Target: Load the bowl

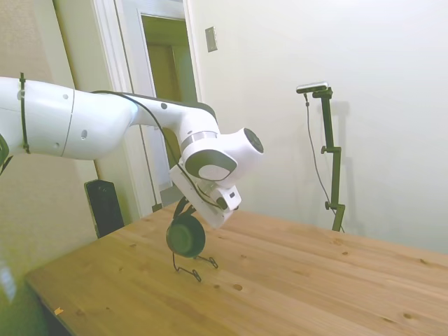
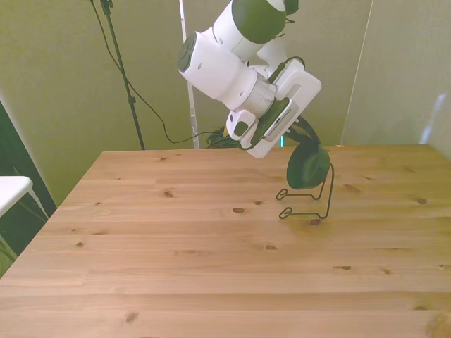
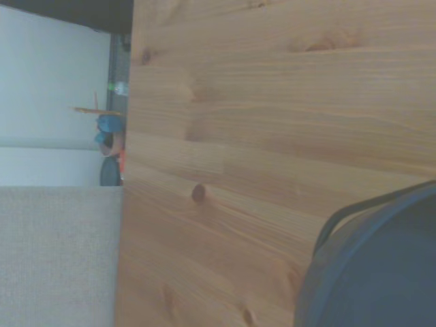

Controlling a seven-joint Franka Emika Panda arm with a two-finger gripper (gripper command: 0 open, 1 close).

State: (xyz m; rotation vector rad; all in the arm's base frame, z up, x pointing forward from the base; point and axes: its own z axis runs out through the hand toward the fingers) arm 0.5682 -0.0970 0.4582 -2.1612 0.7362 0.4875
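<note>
The small dark green bowl [image 2: 308, 167] hangs on its side in my gripper [image 2: 305, 135], which is shut on its upper rim. It is just above the thin black wire rack [image 2: 307, 205] on the wooden table [image 2: 176, 246], in front of the rack's upright loop. In the side view the bowl [image 1: 185, 236] hangs below the gripper [image 1: 183, 208], directly over the rack [image 1: 193, 267], and I cannot tell whether they touch. The wrist view shows the bowl's [image 3: 381, 272] dark curved side close up over the planks.
A black box [image 1: 103, 206] stands on the floor beyond the table's far corner, by a doorway. A white surface [image 2: 10, 190] shows off the table at the front view's left. The table's edge [image 3: 126, 204] runs through the wrist view.
</note>
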